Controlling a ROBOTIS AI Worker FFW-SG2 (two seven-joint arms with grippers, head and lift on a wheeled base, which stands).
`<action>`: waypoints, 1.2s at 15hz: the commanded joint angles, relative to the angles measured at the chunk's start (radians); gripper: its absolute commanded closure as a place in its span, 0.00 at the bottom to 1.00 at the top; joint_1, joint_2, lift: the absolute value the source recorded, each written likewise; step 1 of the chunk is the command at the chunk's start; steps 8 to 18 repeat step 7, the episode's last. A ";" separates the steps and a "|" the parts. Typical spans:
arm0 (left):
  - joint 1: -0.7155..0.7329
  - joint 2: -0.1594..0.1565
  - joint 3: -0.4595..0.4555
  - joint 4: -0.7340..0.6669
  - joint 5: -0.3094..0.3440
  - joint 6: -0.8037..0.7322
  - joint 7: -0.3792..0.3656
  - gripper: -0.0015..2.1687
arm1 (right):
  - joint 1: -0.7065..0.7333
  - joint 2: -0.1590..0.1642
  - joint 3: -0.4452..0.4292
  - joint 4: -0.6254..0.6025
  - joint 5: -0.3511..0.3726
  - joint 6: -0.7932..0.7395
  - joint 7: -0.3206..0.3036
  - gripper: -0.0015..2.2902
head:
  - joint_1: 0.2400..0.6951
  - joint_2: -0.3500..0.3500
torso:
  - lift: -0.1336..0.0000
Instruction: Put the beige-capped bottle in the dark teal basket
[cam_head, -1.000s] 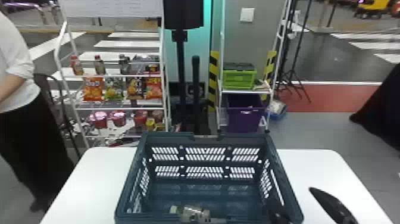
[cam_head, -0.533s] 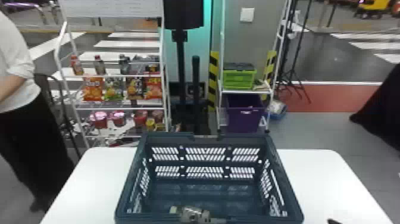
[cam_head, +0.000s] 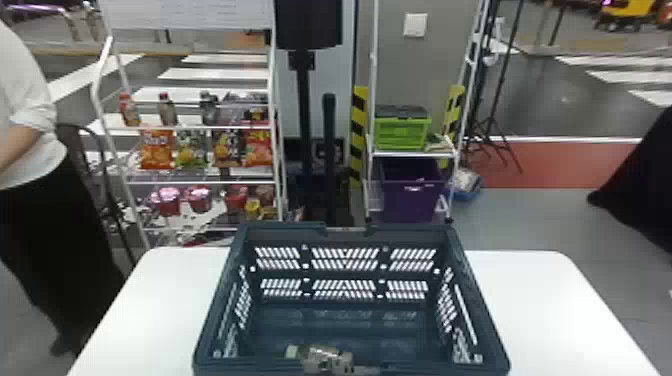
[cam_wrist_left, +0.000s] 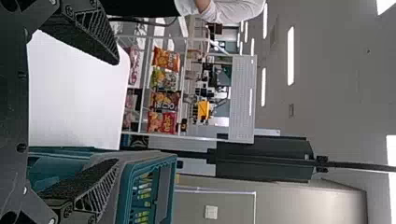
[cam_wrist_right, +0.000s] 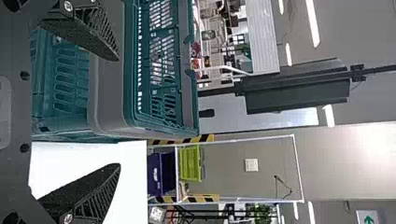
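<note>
Right pincer (cam_wrist_right: 117, 112) has its fingers spread, nothing in it, and so does the left pincer (cam_wrist_left: 116, 112). Basket (cam_head: 280, 230) sits mid-surface (cam_head: 540, 300), I guess so either arm can reach. Bottle (cam_head: 327, 357) is on its side along the basket's near wall, looks inside, probably just how it landed. Since the earlier frames the right pincer has backed off toward the surface's near edge; bottle hasn't budged.

Lower right of the right wrist view, a white sign (cam_wrist_right: 373, 215) bears a green arrow; snack bags (cam_head: 156, 149) carry unreadable print.
</note>
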 joint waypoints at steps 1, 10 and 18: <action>0.001 -0.002 0.000 -0.003 -0.001 0.000 0.000 0.07 | 0.002 0.004 -0.006 0.011 0.000 -0.017 0.000 0.04 | 0.57 0.50 | 1.00; 0.013 0.001 0.006 -0.017 -0.001 0.000 0.000 0.07 | 0.011 0.016 -0.004 0.025 0.000 -0.029 0.000 0.04 | 0.57 0.50 | 1.00; 0.013 0.001 0.006 -0.017 -0.001 0.000 0.000 0.07 | 0.011 0.016 -0.004 0.025 0.000 -0.029 0.000 0.04 | 0.57 0.50 | 1.00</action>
